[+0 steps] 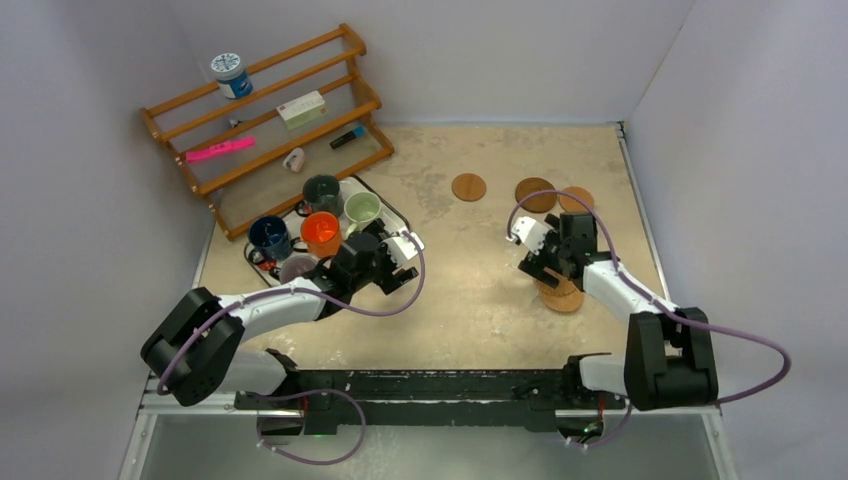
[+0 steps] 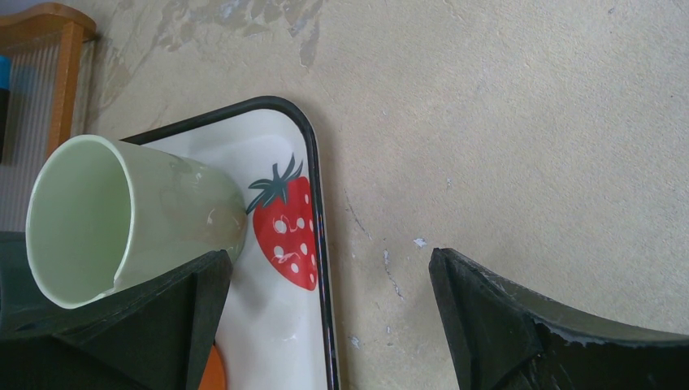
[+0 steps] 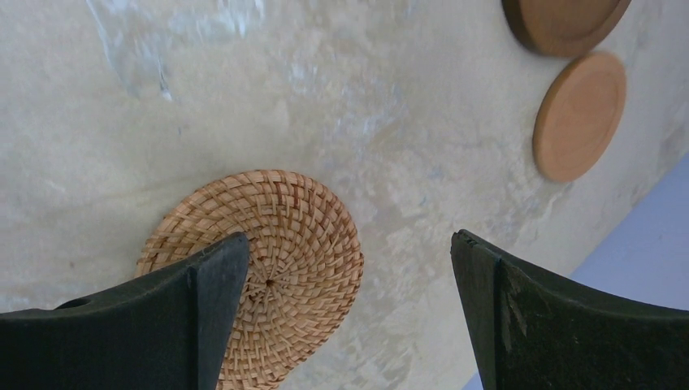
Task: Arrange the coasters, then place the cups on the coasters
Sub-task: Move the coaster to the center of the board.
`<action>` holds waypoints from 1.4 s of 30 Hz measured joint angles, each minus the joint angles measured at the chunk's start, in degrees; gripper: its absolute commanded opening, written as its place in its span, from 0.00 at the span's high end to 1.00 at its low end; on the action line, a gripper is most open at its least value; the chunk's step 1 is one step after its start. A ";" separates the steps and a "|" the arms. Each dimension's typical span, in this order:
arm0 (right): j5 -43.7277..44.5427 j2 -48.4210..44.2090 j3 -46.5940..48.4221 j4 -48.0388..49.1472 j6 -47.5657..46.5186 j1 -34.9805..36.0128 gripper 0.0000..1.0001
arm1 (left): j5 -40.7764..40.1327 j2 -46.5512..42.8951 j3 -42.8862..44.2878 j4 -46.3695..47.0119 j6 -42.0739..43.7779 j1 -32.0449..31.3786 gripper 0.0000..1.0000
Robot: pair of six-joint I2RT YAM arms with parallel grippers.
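Coasters (image 1: 535, 194) lie loosely grouped at right, wicker coaster (image 3: 276, 219) under right gripper (image 3: 349, 252). Cups (image 1: 321, 232) all stand on strawberry tray (image 2: 276, 325) by left gripper (image 2: 329, 268). Both jaws wide, empty. No cup placed yet.

A slanted wooden rack (image 1: 300, 52) stands at the far left of the mottled beige table (image 1: 470, 290). It holds a blue-and-white lidded jar (image 1: 232, 75) on top, a white box (image 1: 301, 109) and a dark pen-like item (image 1: 347, 137) lower, then a pink strip (image 1: 219, 151) and a small white object (image 1: 294, 159). Just nearer lies a white strawberry-print tray (image 2: 276, 325) with a dark rim.
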 measured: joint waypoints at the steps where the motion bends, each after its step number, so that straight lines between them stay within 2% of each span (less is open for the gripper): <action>1: 0.11 0.79 0.28 1.07 0.33 1.07 0.01 | 0.00 0.02 0.00 0.02 0.00 0.00 0.00; 13: -5.81 10.67 8.57 3.65 3.26 10.99 0.01 | 0.15 0.94 0.00 0.02 0.20 0.00 0.00; 21: -17.55 5.05 7.10 -5.70 4.33 15.58 0.01 | 0.35 1.70 0.00 0.00 0.20 0.00 0.00; 29: -17.94 -5.29 6.23 -10.29 5.60 13.79 0.01 | 1.38 3.26 4.04 -2.56 0.72 -1.29 0.00; 31: -16.76 -8.87 4.24 -12.24 5.44 9.42 0.01 | 0.98 8.94 10.43 -3.85 1.51 -5.20 0.00; 33: -16.46 -9.31 3.74 -12.15 4.96 7.69 0.01 | 0.68 10.05 11.58 -4.92 1.51 -6.49 0.00; 37: -14.64 -12.55 -1.03 -11.85 2.99 2.10 0.01 | -0.81 19.43 21.62 -7.37 0.70 -10.97 0.00; 42: -13.64 -12.83 -5.62 -11.06 2.23 1.20 0.01 | 0.85 25.94 30.42 -10.84 -2.08 -13.79 0.00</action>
